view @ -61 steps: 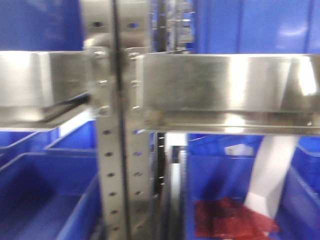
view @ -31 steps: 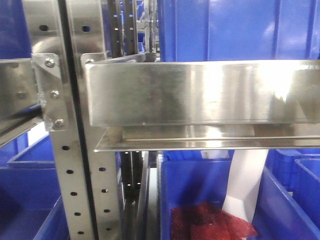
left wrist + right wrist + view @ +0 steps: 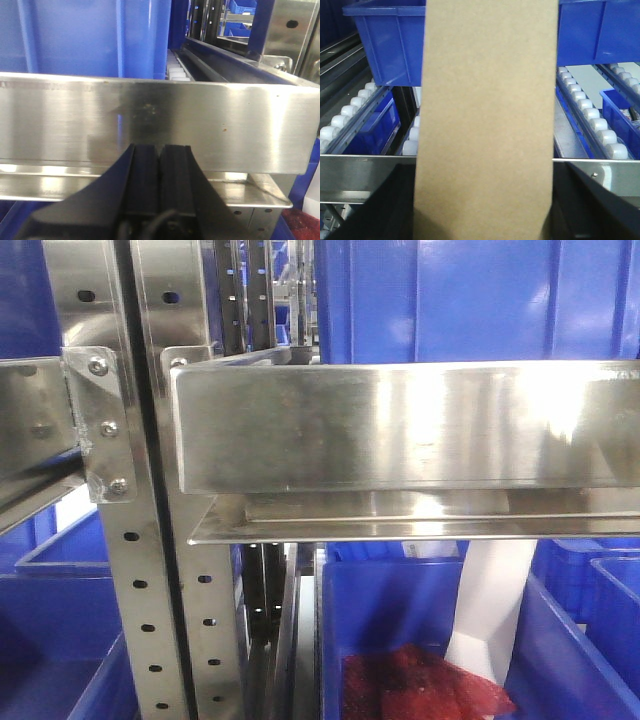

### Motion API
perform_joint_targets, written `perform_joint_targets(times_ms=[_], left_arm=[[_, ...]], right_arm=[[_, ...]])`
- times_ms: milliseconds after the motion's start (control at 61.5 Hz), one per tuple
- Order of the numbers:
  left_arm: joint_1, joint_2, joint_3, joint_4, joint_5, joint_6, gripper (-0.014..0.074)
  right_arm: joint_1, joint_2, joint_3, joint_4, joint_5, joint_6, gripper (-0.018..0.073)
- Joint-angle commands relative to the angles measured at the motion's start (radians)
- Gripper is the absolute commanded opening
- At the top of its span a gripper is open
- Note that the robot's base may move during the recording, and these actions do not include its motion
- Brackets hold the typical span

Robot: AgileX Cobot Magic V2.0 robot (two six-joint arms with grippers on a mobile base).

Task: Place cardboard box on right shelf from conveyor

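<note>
Straight ahead of the left gripper [image 3: 160, 150], whose fingers [image 3: 145, 170] are pressed together, the way is blocked by the tall shiny lip of the right shelf [image 3: 200, 125]. Open room is seen above that lip. A big blue bin [image 3: 90, 35] is set up and left of those fingers. The gap between the fingers [image 3: 580, 205] of the right gripper [image 3: 482, 215] is filled by the cardboard box [image 3: 487, 120]. Beyond them, roller rails [image 3: 592, 120] are laid on both sides, and the far end is closed off by more blue bins [image 3: 390, 40].

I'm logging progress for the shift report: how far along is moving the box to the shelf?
Done: the plain tan cardboard box is off the conveyor, which is out of view. In hand: the right gripper holds it at the shiny stainless-steel shelf lip; the left gripper is shut, empty. Left: set it on the shelf and release.
</note>
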Motion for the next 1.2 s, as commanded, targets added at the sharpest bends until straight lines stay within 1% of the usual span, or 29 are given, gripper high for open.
perform_joint_targets(times_ms=[0, 504, 667, 732, 781, 911, 1025, 1074, 1107, 1188], left_arm=[[-0.002, -0.015, 0.008, -0.006, -0.087, 0.000, -0.0116], [-0.002, -0.015, 0.008, -0.006, -0.087, 0.000, -0.0116], [-0.002, -0.015, 0.008, -0.006, -0.087, 0.000, -0.0116], [-0.002, -0.015, 0.008, -0.006, -0.087, 0.000, -0.0116], [-0.002, -0.015, 0.008, -0.006, -0.087, 0.000, -0.0116], [-0.002, -0.015, 0.008, -0.006, -0.087, 0.000, -0.0116], [-0.002, -0.015, 0.008, -0.006, -0.087, 0.000, -0.0116], [-0.002, -0.015, 0.008, -0.006, -0.087, 0.000, -0.0116], [-0.002, -0.015, 0.008, -0.006, -0.087, 0.000, -0.0116], [-0.002, -0.015, 0.008, -0.006, -0.087, 0.000, -0.0116]], right_arm=[[-0.005, 0.017, -0.026, -0.010, -0.096, -0.009, 0.0210], [-0.005, 0.017, -0.026, -0.010, -0.096, -0.009, 0.0210], [-0.005, 0.021, -0.026, 0.004, -0.089, -0.009, 0.0210], [-0.005, 0.036, -0.028, 0.006, -0.094, -0.034, 0.0210], [-0.005, 0.062, -0.032, 0.006, -0.108, -0.066, 0.0210], [-0.001, 0.175, -0.092, 0.006, -0.145, -0.231, 0.0210], [-0.001, 0.310, -0.195, 0.007, -0.176, -0.423, 0.0210], [0.000, 0.370, -0.232, 0.007, -0.187, -0.489, 0.0210], [0.006, 0.404, -0.255, 0.007, -0.193, -0.535, 0.0210], [0.038, 0.501, -0.319, 0.007, -0.193, -0.687, 0.0210]])
